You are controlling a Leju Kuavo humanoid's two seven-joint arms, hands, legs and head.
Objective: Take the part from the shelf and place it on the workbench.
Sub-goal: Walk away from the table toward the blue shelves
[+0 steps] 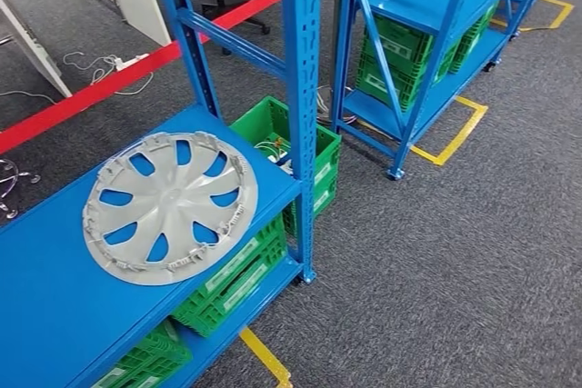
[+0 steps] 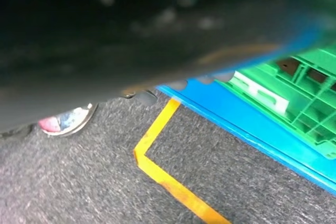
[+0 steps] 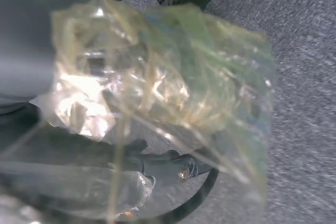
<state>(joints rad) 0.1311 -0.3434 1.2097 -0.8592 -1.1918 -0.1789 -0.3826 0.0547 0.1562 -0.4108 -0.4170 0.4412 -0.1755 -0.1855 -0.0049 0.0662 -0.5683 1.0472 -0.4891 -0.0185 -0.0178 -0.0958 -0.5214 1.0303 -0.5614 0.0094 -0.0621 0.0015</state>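
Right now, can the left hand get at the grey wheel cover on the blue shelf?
Probably yes: the wheel cover lies flat on the open blue shelf, nothing on top; the upright post stands off to its side.

Silver wheel cover lies flat on blue shelf near its right front corner; green crates on lower level; second blue rack beyond, yellow floor tape around it
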